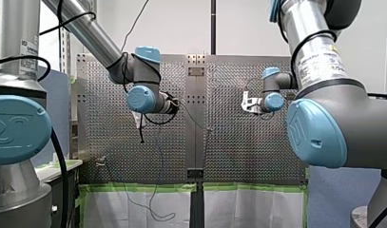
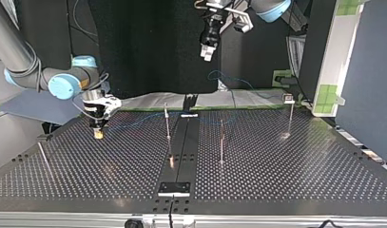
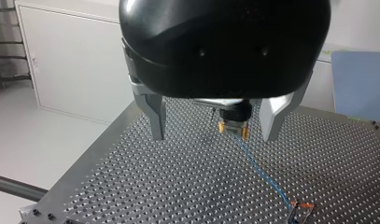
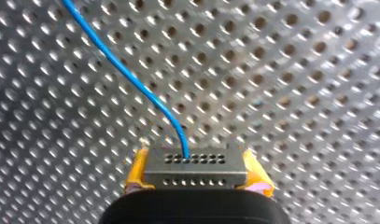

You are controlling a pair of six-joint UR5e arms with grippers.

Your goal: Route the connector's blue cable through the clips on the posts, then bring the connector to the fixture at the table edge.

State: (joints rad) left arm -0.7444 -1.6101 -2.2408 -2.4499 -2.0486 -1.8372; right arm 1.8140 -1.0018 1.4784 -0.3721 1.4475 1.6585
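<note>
Top view, L to R: my right tool [image 2: 99, 134] w/ yellow pads is pinching the small grey multi-hole connector [image 4: 195, 166] low over the perforated metal worktop [image 2: 276, 166]; its thin blue cable [image 4: 131, 78] is running off rightward; my left tool [image 3: 213, 136] is hanging higher up, fingers spread, holding nothing.

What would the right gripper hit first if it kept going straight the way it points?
Probably the table: my right gripper, shut on the connector, points down at it, only the blue cable between. The connector would likely touch first.
</note>
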